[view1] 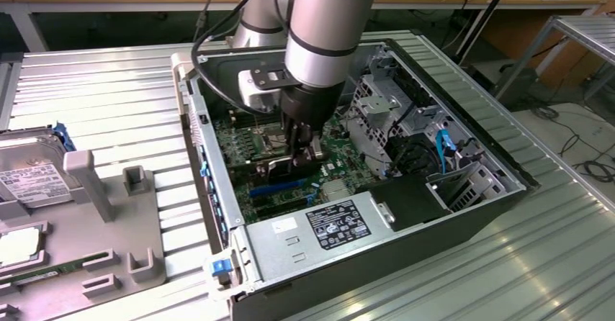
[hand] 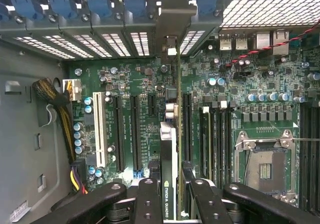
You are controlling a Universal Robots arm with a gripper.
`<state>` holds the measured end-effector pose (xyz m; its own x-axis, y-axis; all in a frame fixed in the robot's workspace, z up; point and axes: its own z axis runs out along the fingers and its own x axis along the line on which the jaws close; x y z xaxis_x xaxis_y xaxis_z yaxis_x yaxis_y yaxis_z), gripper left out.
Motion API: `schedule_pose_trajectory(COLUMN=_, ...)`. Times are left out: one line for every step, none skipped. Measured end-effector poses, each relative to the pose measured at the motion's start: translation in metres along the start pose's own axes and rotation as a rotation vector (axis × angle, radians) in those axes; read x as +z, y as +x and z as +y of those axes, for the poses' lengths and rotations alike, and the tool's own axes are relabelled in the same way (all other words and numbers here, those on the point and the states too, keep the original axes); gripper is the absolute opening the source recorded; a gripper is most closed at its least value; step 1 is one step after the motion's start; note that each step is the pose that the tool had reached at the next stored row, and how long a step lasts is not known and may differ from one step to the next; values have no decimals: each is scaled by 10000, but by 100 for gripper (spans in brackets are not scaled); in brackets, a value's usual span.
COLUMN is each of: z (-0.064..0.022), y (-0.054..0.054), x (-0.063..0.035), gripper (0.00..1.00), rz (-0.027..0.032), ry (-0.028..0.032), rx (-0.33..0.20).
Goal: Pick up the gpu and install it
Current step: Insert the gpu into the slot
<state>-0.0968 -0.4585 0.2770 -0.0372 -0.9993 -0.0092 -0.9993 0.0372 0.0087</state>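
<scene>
The gpu (hand: 170,134) is seen edge-on in the wrist view, a thin card with a white labelled strip, running from my fingers toward the case's rear slot openings (hand: 142,42). My gripper (hand: 170,186) is shut on the gpu, with one black finger (hand: 149,196) on each side of it. In the exterior view the gripper (view1: 302,152) reaches down into the open computer case (view1: 480,155), holding the dark gpu (view1: 273,167) just over the green motherboard (view1: 240,137). The card lies in line with the black expansion slots (hand: 135,134). I cannot tell whether it touches a slot.
A power supply (view1: 327,227) fills the case's near end, and drive cages (view1: 384,112) with cables sit at the exterior view's right. The CPU socket (hand: 265,164) lies beside the card. Outside the case, a grey fixture (view1: 115,220) holds a hard drive (view1: 29,181) and a memory stick (view1: 48,270).
</scene>
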Motion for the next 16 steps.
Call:
schedule_pose_trajectory(z=2, y=1, x=14, gripper=27, rz=12, ry=0, rx=1)
schedule_pose_trajectory(z=4, y=2, x=25, gripper=27, rz=31, ry=1, rx=2)
schedule_pose_trajectory(z=10, y=4, x=42, gripper=27, rz=54, ry=1, rx=4)
schedule_pose_trajectory(z=11, y=5, x=48, gripper=27, rz=62, ry=2, rx=3)
schedule_pose_trajectory(z=13, y=6, x=53, gripper=27, rz=70, ry=2, rx=2)
schedule_pose_trajectory(z=15, y=7, x=56, gripper=27, rz=74, ry=2, rx=3)
schedule_pose_trajectory(z=15, y=7, x=55, gripper=27, rz=75, ry=1, rx=3)
schedule_pose_trajectory(z=15, y=7, x=56, gripper=27, rz=74, ry=2, rx=2)
schedule_pose_trajectory(z=15, y=6, x=56, gripper=27, rz=73, ry=2, rx=2)
schedule_pose_trajectory(z=15, y=6, x=57, gripper=27, rz=73, ry=2, rx=3)
schedule_pose_trajectory(z=16, y=6, x=63, gripper=27, rz=72, ry=4, rx=3)
schedule_pose_trajectory(z=17, y=6, x=75, gripper=27, rz=72, ry=5, rx=3)
schedule_pose_trajectory(z=17, y=6, x=86, gripper=27, rz=74, ry=4, rx=3)
schedule_pose_trajectory(z=17, y=7, x=85, gripper=27, rz=74, ry=3, rx=3)
schedule_pose_trajectory(z=17, y=6, x=86, gripper=27, rz=74, ry=4, rx=3)
schedule_pose_trajectory(z=17, y=7, x=85, gripper=27, rz=75, ry=3, rx=3)
